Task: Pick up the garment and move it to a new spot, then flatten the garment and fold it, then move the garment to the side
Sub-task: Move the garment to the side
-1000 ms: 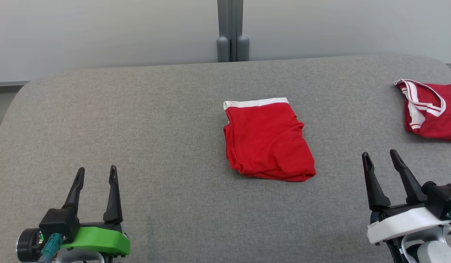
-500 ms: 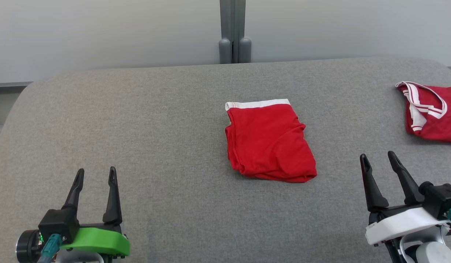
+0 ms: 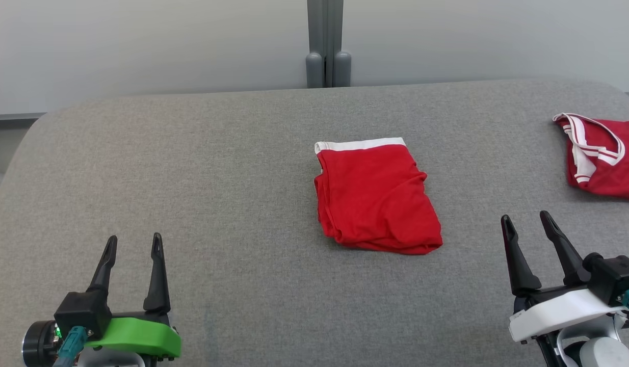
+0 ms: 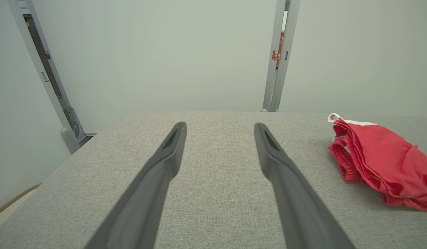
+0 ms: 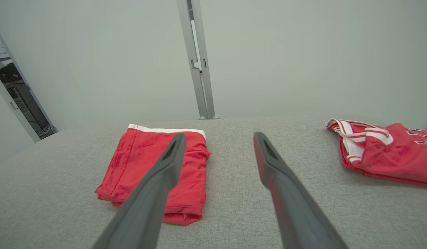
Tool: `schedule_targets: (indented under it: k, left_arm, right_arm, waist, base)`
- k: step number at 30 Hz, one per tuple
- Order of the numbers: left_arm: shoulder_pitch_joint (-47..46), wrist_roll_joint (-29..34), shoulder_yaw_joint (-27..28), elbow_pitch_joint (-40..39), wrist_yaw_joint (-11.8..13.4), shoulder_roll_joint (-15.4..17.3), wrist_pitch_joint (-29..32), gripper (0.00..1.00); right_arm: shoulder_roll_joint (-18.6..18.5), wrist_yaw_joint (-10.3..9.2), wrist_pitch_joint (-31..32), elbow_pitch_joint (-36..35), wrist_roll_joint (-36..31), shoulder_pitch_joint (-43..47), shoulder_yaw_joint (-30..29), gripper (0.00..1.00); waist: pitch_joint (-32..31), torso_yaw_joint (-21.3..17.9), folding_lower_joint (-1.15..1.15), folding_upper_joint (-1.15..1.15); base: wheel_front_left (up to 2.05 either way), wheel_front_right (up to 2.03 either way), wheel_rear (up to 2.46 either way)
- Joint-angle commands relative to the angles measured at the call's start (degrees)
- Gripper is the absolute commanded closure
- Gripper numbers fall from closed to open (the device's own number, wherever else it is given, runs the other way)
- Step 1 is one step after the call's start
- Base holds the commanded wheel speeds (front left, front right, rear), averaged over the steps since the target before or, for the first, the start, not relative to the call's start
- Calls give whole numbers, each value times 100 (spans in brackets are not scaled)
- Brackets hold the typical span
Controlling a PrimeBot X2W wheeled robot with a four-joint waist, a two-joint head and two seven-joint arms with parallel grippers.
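The garment (image 3: 376,196) is a red piece with a white band along its far edge, lying folded in the middle of the grey padded table (image 3: 217,168). It also lies to the right in the left wrist view (image 4: 379,162) and left of centre in the right wrist view (image 5: 154,169). My left gripper (image 3: 134,237) is open at the near left, well away from the cloth, with nothing between its fingers (image 4: 220,125). My right gripper (image 3: 525,216) is open at the near right, just right of the garment and clear of it, also holding nothing (image 5: 219,135).
A second red garment with white striped trim (image 3: 600,158) lies at the table's far right edge, also in the right wrist view (image 5: 383,152). A pale wall with a grey upright post (image 3: 324,46) stands behind the table. Bare grey surface lies left of the folded garment.
The head view has shifted slightly down. Neither the garments nor the grippers have visibly moved on the table.
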Motion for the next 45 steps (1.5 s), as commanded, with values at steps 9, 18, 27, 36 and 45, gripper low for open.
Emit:
schedule_targets:
  k: [9,18,27,36,45]
  left_arm:
    - [102,-83,-61,11,55,40,-55,0]
    - [-119,-77,-182,69,55,-3,-119,0]
    - [-389,-23,-357,141,86,-104,-203,0]
    - [-756,-11,-615,262,121,-232,-302,0]
    - [-1007,-28,-759,379,155,-309,-351,0]
  right_arm:
    - [-89,-6,29,109,0,-10,10,0]
    - [-441,-6,59,386,-56,-829,248,0]
    - [-836,-7,234,1155,-94,-2230,726,0]
    - [-996,-6,299,2374,70,-3103,1168,0]
    - [-858,-7,159,3607,322,-3387,1561,0]
  waist:
    - [-4,12,0,0]
    - [220,176,0,0]
    - [691,449,0,0]
    - [1183,804,0,0]
    - [1466,971,0,0]
  base:
    - [0,0,0]
    - [0,0,0]
    - [0,0,0]
    - [0,0,0]
    - [0,0,0]
